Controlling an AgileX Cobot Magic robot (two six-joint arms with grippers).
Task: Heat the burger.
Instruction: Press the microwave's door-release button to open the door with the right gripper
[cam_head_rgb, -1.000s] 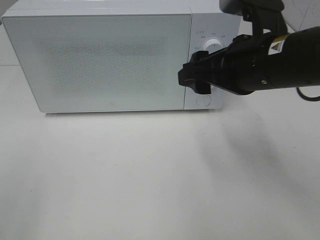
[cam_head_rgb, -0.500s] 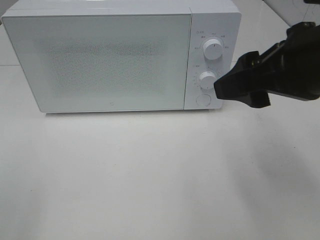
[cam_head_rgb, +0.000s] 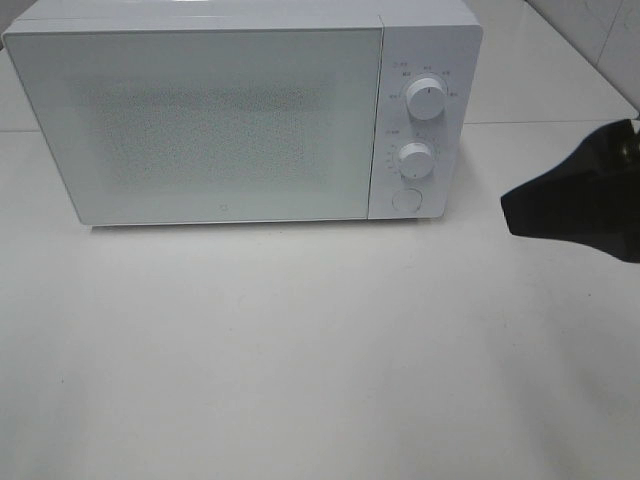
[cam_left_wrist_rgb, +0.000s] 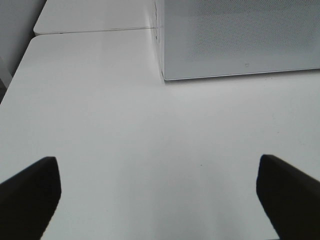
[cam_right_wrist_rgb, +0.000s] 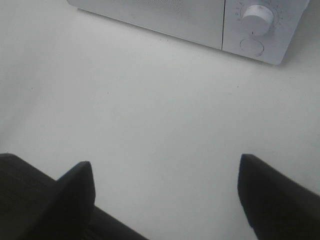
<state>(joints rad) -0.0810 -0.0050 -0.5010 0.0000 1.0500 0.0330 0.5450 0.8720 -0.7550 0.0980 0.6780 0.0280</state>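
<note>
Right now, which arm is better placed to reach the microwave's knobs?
Right, probably: the right gripper, jaws open, hangs beside the knobs; the left gripper faces the microwave's opposite end.

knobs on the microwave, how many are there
2. The upper knob sits near the top of the microwave control panel, the lower knob directly beneath it. Below both is a flat round button, not a knob. None look hidden.

- Looks bright and evenly lit, with soft light from above.
- Washes out the white table (cam_head_rgb: 300, 380), leaving little contrast.
- Casts only a thin, soft shadow under the microwave (cam_head_rgb: 200, 120).
- Blurs the right gripper (cam_head_rgb: 522, 212) into a flat black shape.
- Leaves the fingers (cam_left_wrist_rgb: 30, 195) out of focus in both wrist views.
</note>
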